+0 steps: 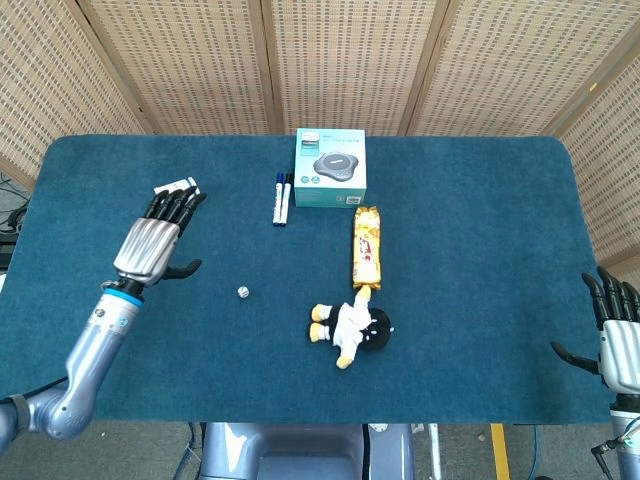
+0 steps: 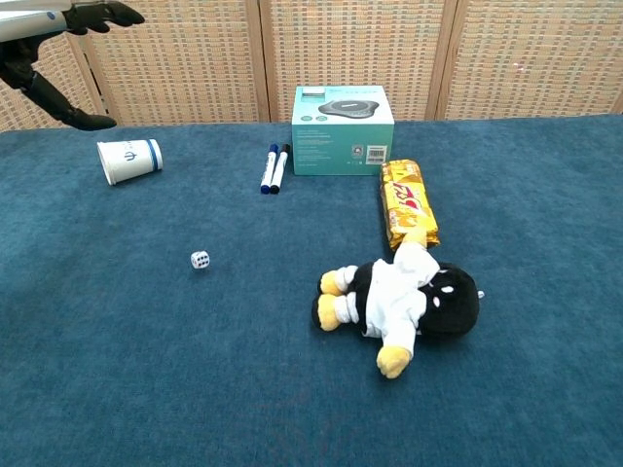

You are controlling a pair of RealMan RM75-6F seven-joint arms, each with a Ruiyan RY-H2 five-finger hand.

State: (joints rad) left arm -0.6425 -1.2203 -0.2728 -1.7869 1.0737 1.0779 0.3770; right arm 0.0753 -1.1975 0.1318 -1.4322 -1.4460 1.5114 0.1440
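Left hand (image 1: 150, 245): I see it raised, fingers spread, holding nothing — above the paper cup (image 2: 128, 161).
Die (image 1: 242, 292): on the cloth, apart from it.
Right hand (image 1: 618, 340): spread, empty, table's edge.

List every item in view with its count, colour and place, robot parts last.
table: one, dark teal cloth top, fills the scene.
box: one, teal and white, far centre of the table.
markers: two, white with dark caps, side by side just left of the box.
paper cup: one, white with blue bands, on its side at far left.
snack pack: one, yellow and red, lengthwise in front of the box.
plush toy: one, black, white and yellow, lying at the near end of the snack pack.
die: one, white, on the cloth left of the plush toy.
left hand: one, silver with black fingers, raised over the cup area, empty.
right hand: one, at the table's right edge, fingers apart, empty.
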